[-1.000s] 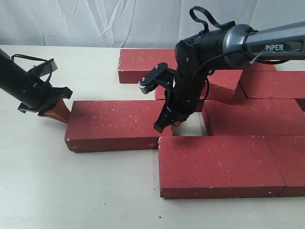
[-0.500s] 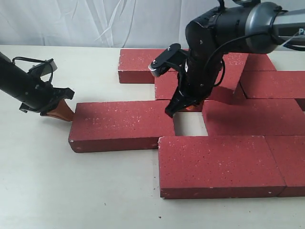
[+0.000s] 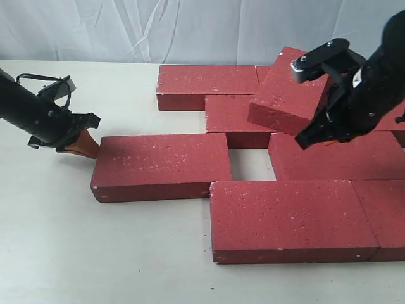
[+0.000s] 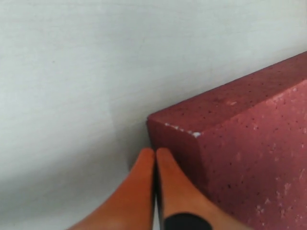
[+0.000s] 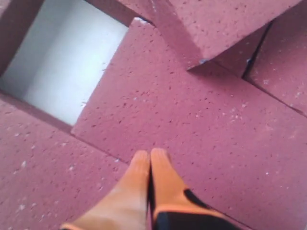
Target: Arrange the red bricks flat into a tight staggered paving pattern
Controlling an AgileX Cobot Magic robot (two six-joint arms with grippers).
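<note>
Jaws closed, empty, on left gripper [image 4: 154, 159] and right gripper [image 5: 149, 160]; red bricks [image 3: 294, 215] mostly flat, one tilted brick [image 3: 288, 92] unlaid, gap [image 3: 252, 164] unclosed.

Dark red bricks [image 3: 161, 166] speckled white; orange fingers [image 4: 130, 200] with black patches on black arms [image 3: 31, 117]; cream table [image 3: 63, 253]; white cloth [image 3: 95, 28].

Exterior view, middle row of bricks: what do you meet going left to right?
Left end effector → left brick → bare table gap → right brick.
</note>
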